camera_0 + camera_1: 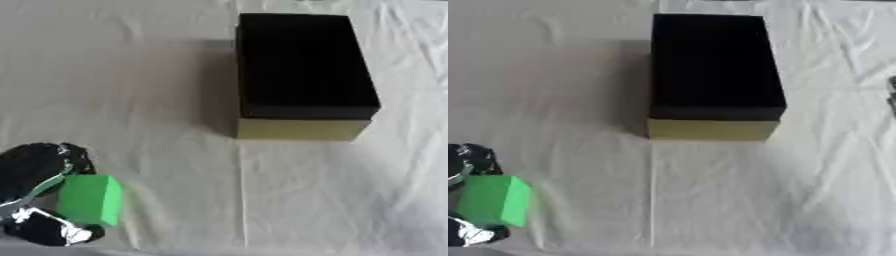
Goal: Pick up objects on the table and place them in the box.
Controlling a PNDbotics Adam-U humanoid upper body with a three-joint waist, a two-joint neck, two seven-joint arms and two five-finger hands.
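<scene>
A green block (88,199) sits at the lower left, just above the white cloth. My black left hand (33,172) wraps it from the left, with dark fingers above the block and below it (49,232), so the hand is shut on the block. The box (302,129) stands at the upper middle, open on top, with a black inside and a pale yellow front wall. It is well away from the block, up and to the right. A thin dark sliver at the right edge of the right eye view (892,95) may be my right hand; little of it shows.
A wrinkled white cloth (289,200) covers the whole table. A straight crease runs from the box's front wall down to the near edge. Bare cloth lies between the block and the box.
</scene>
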